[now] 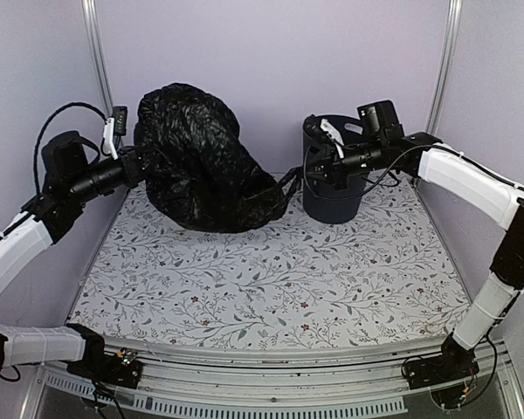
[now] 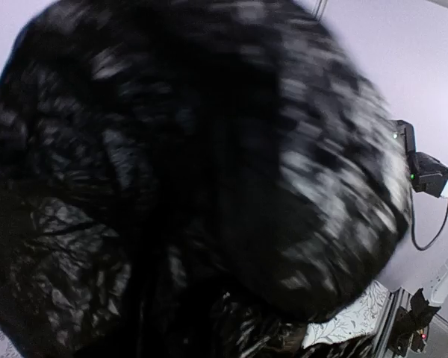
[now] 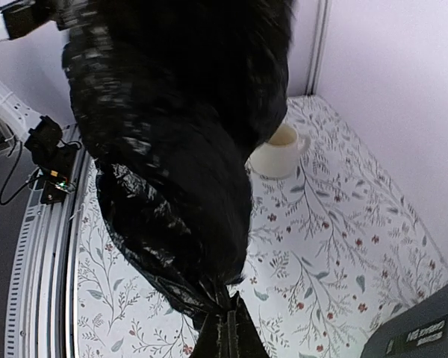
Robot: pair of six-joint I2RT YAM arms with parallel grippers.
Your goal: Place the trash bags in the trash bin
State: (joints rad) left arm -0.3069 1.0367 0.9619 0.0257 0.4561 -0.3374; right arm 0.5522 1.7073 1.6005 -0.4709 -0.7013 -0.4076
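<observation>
The trash bag [image 1: 196,157] is glossy black, wrinkled and puffed up above the back left of the table. It hangs stretched between both arms. My left gripper [image 1: 142,166] meets its left edge; in the left wrist view the bag [image 2: 172,164] fills the frame and hides the fingers. My right gripper [image 1: 307,172] is shut on a bunched, twisted corner of the bag [image 3: 172,149], seen at the bottom of the right wrist view [image 3: 228,335]. The dark grey trash bin [image 1: 336,196] stands upright at the back right, just behind the right gripper, and its labelled side [image 3: 414,335] shows.
A small cream cup [image 3: 276,153] stands on the floral table cover [image 1: 271,279] behind the bag, near the back wall. Pale walls and metal posts [image 1: 96,52] close in the back and sides.
</observation>
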